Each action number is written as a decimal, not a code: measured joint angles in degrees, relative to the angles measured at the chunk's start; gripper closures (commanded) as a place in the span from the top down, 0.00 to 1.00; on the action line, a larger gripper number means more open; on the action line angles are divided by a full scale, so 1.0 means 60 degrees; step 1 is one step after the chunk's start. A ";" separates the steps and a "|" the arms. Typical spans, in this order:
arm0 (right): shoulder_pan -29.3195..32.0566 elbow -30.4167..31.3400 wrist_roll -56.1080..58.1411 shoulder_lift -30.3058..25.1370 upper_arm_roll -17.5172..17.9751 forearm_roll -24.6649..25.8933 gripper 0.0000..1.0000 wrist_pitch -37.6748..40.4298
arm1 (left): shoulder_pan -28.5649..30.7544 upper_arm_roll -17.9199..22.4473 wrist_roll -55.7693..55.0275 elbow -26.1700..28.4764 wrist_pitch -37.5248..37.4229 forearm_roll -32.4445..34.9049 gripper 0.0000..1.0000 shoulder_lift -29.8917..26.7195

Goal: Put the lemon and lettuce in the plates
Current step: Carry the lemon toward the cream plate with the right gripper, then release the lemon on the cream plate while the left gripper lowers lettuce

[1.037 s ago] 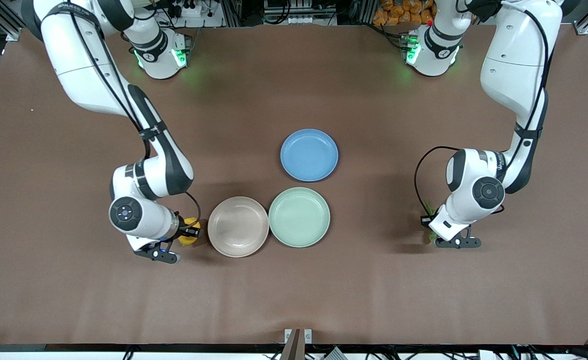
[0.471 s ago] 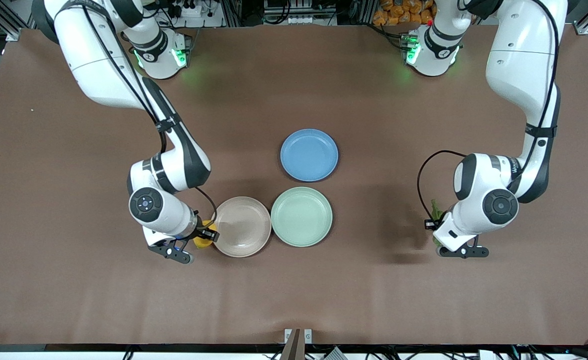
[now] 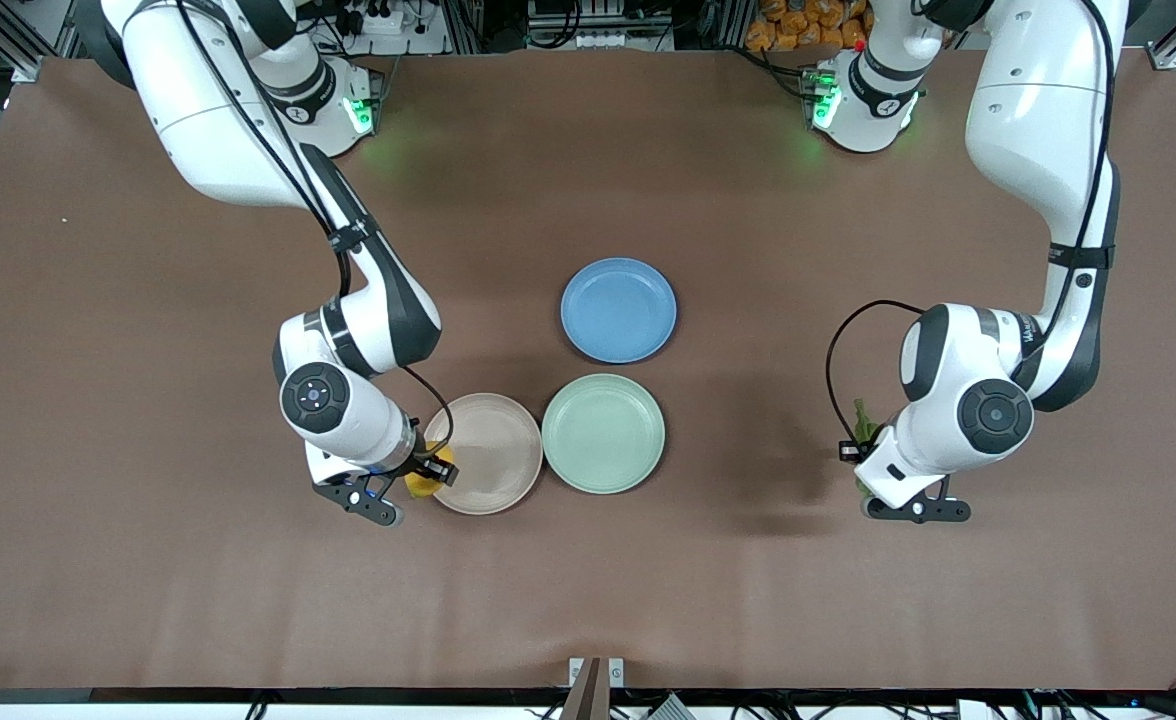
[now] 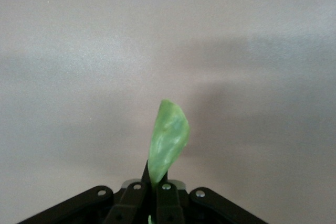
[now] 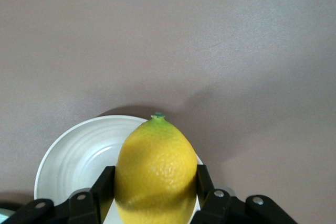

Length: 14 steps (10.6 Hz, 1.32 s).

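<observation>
The surface (image 3: 148,300) looks like matt brown cloth. The beige-pink plate (image 3: 498,440), mint plate (image 3: 603,433) and blue plate (image 3: 618,310) look smooth, satin plastic. The lemon (image 5: 156,169) is finely dimpled; the lettuce (image 4: 168,140) is glossy, waxy.

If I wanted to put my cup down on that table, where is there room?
The brown table is bare along the edge nearest the front camera, and between the blue plate and the robots' bases. It is crowded mid-table: the beige-pink plate and the mint green plate touch, the right gripper carries the lemon there, and the left gripper holds the lettuce.
</observation>
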<state>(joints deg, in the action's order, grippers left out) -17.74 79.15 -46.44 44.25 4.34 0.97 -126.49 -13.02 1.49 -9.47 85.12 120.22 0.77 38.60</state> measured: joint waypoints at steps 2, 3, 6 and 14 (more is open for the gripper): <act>-0.0021 -0.0001 -0.0072 0.0001 0.0000 0.0000 0.00 0.0000 | -0.0144 -0.0059 -0.0278 -0.0275 -0.0197 -0.0030 0.00 -0.0003; -0.0037 -0.0002 -0.0086 0.0001 0.0001 0.0000 0.00 -0.0003 | -0.0293 -0.0108 -0.0320 -0.0353 -0.0209 -0.0080 0.00 -0.0002; -0.0084 -0.0004 -0.0102 0.0005 0.0002 0.0000 0.00 -0.0066 | -0.0908 -0.0132 -0.0364 -0.0534 -0.0212 -0.0581 0.00 -0.0001; -0.0441 -0.0677 -0.1276 0.0609 0.0003 -0.0001 0.00 -0.0912 | -0.2406 -0.0308 -0.2367 -0.1061 0.0454 -0.2004 0.00 0.0218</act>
<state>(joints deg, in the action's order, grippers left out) -20.38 75.09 -54.10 47.90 4.36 0.96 -131.96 -27.45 -0.36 -23.67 78.75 122.94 -11.26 39.91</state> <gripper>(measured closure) 0.330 0.978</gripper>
